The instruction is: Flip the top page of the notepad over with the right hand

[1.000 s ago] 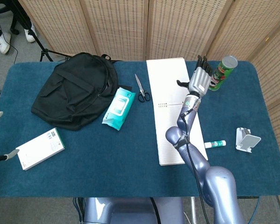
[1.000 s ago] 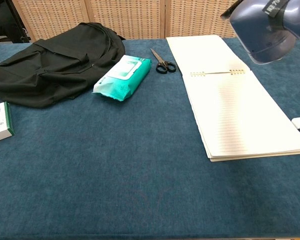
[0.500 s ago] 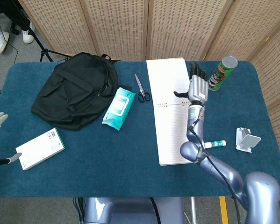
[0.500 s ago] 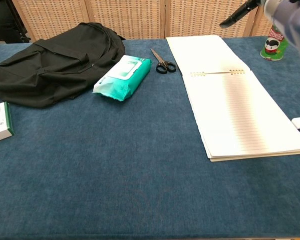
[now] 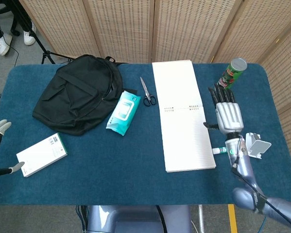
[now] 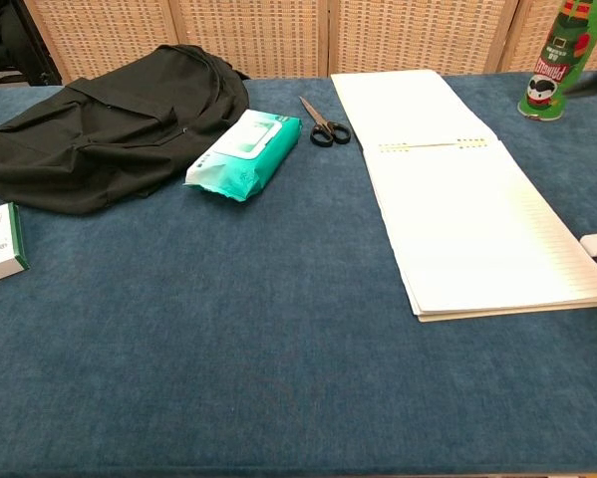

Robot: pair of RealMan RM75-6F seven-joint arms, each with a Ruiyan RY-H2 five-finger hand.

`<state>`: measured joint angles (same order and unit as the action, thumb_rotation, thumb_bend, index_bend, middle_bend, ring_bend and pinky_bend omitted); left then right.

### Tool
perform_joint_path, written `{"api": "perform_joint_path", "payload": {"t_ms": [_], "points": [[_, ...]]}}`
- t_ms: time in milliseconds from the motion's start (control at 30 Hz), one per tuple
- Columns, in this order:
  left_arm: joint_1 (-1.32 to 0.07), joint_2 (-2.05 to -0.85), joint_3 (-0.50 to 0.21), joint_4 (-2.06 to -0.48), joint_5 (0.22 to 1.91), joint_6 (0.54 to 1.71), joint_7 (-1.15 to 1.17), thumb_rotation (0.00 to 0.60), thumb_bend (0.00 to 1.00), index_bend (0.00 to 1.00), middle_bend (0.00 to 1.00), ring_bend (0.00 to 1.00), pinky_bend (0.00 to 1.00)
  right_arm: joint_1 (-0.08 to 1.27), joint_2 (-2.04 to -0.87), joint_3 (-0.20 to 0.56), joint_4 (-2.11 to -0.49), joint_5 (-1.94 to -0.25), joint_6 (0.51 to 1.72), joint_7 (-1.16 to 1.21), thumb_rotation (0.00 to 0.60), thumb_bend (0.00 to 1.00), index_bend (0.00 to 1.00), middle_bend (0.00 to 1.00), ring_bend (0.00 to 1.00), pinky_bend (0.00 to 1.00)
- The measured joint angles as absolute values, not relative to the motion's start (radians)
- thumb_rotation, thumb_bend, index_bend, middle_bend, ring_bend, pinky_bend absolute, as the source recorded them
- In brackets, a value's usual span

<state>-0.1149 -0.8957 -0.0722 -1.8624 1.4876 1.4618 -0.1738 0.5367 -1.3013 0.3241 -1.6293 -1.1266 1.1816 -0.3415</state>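
Now | right robot hand (image 5: 228,115) spread, empty, right of notepad (image 5: 183,116) | page lies flipped, upper frame

I see a table (image 5: 135,179) under blue cloth. Woven folding screens (image 5: 126,29) stand behind it. Grey floor (image 5: 14,56) and a tripod leg (image 5: 45,54) at far left.

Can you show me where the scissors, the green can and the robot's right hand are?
Black-handled scissors (image 5: 146,92): head view, on the blades near the pivot.
Green cylindrical can (image 5: 231,74): head view, on its side wall.
Silver right hand (image 5: 227,114): head view, on the back of the hand.
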Motion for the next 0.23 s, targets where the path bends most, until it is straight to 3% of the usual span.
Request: {"api": "perform_joint_path", "payload": {"t_ms": [233], "points": [[-0.083, -0.922, -0.065, -1.864, 1.498, 1.519, -0.128, 0.600, 0.00, 0.00, 0.00, 0.00, 0.00, 0.340, -1.217, 0.136, -1.693, -1.368, 1.395, -0.269, 0.600, 0.00, 0.00, 0.00, 0.00, 0.00]]}}
